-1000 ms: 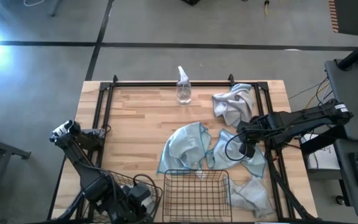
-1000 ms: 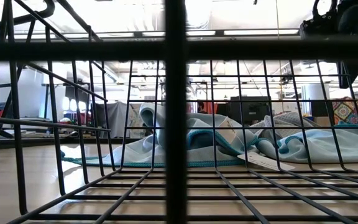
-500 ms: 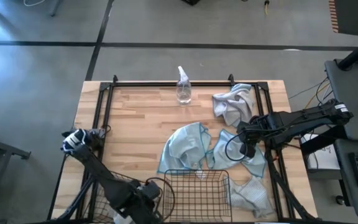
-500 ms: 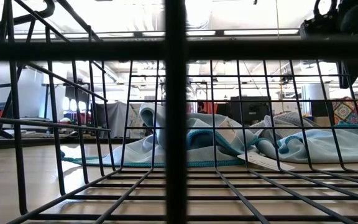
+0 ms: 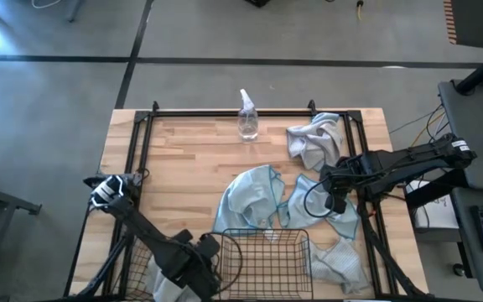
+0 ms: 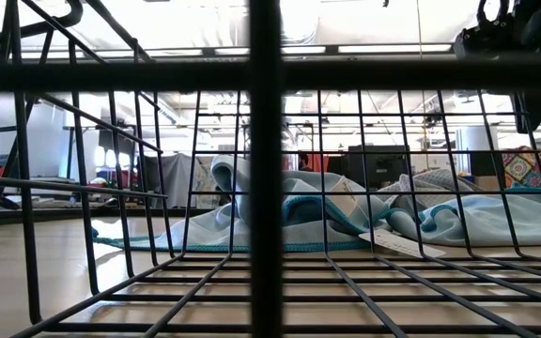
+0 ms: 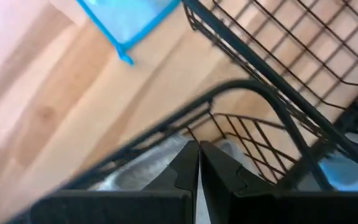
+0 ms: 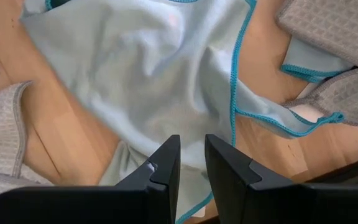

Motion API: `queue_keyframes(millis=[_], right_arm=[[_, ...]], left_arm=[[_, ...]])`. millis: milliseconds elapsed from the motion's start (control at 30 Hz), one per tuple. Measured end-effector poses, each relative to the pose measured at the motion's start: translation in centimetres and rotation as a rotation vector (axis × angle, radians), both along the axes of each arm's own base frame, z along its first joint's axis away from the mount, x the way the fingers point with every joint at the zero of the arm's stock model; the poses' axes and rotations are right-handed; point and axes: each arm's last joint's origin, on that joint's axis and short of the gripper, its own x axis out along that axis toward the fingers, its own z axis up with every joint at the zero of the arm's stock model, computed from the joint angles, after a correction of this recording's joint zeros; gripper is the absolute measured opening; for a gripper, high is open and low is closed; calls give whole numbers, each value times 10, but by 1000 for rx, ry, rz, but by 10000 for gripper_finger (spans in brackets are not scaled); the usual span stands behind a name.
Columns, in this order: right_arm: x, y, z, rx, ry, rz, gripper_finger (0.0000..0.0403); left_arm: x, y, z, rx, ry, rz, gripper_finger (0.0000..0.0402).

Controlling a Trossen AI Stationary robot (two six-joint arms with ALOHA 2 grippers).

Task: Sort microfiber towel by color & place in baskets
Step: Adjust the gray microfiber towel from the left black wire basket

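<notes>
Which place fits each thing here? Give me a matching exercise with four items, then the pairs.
Things:
1. spray bottle
2. grey towel
3. left pincer
4. right pincer

Places:
A. above a light blue towel
B. at the near table edge, by the wire basket
C. far edge of the table, near the middle
D. far right part of the table

Pairs: 1-C, 2-D, 3-B, 4-A

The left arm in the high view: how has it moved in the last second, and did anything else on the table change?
The left gripper, shut, moved down over the left basket, near the table's front edge. The right gripper stayed above the blue towel. The other towels, both baskets and the spray bottle did not move.
</notes>
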Motion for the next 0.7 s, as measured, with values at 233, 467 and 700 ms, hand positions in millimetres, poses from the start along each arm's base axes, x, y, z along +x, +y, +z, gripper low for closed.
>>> queue_keyframes(millis=[233, 467, 700], right_arm=[[0, 0, 0, 0, 0, -1, 68], [0, 0, 0, 1, 0, -3, 68], [0, 0, 0, 1, 0, -4, 68]], left_arm=[[-2, 15, 0, 80, 91, -15, 0], [2, 29, 0, 135, 131, -45, 0], [12, 43, 0, 149, 147, -81, 0]])
